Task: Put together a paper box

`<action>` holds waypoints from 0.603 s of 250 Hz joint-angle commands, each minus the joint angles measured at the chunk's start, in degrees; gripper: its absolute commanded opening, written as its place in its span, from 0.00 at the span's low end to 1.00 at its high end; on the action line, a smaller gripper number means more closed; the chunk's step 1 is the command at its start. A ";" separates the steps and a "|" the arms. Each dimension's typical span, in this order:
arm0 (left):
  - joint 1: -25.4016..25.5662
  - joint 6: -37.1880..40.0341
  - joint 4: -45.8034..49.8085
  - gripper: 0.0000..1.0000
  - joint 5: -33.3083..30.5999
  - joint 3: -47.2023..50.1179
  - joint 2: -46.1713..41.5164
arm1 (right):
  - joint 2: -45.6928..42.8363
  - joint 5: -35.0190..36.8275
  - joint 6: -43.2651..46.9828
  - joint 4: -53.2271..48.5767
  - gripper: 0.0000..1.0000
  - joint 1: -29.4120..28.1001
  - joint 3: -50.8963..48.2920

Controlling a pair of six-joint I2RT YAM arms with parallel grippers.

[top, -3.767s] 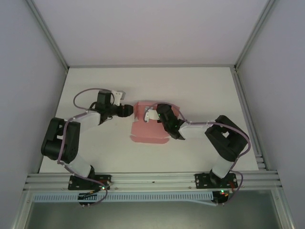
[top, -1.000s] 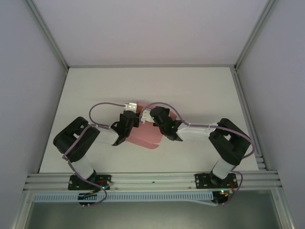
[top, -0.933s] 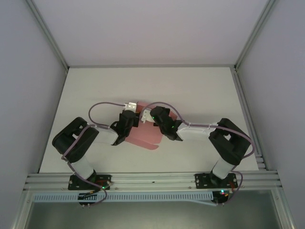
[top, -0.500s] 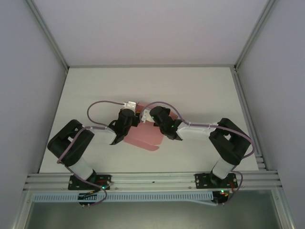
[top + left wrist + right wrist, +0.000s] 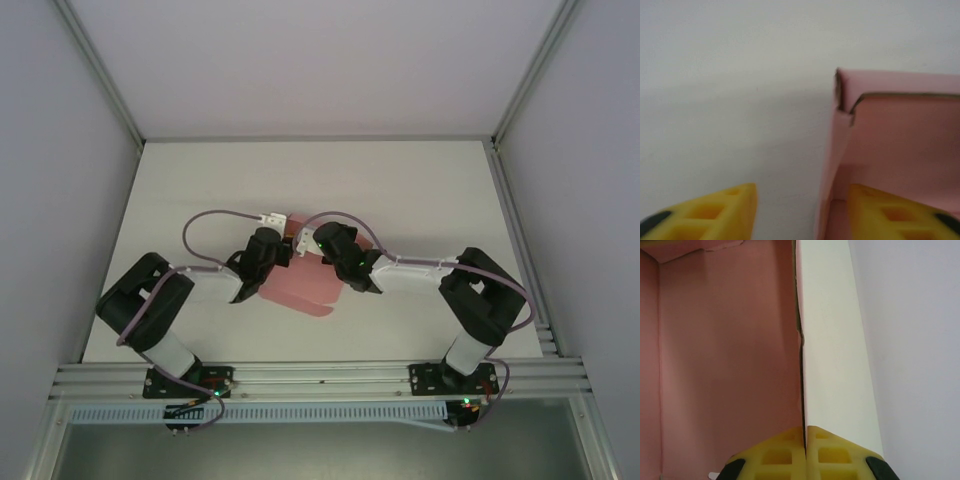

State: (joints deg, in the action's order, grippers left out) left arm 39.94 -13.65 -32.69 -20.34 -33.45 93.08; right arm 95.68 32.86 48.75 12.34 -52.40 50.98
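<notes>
Paper box (image 5: 300,285) was approx half folded, walls up; right tool (image 5: 805,430) pinched one wall; left tool (image 5: 802,192) open astride another.

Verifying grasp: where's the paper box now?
The paper box sits at table centre in the top view, right tool pinching one wall, left tool straddling another.

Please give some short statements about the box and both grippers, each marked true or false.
1. The right gripper has its jaws shut on a wall of the paper box. True.
2. The left gripper has its jaws shut tight. False: they stand open, astride a box wall.
3. The paper box is blue. False: it is pale pink.
4. Both grippers meet at the paper box on the white table. True.
</notes>
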 commanded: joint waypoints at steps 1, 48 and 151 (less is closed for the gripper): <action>-0.64 0.06 0.41 0.30 -0.15 -1.95 2.07 | -0.25 -0.91 -1.91 -1.58 0.00 -0.33 1.05; -0.66 1.75 -2.13 0.00 -0.35 -1.38 1.61 | -2.48 -1.84 -4.49 -1.74 0.19 -0.38 0.51; -0.66 1.97 -5.97 0.00 -1.42 4.27 -8.32 | -22.36 -3.41 -29.00 -3.97 1.00 0.50 0.03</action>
State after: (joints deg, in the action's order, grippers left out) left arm 39.57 -11.64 -36.21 -19.49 -30.22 88.51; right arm 79.09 27.00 32.73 8.69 -52.51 50.96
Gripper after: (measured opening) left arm 0.044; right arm 0.994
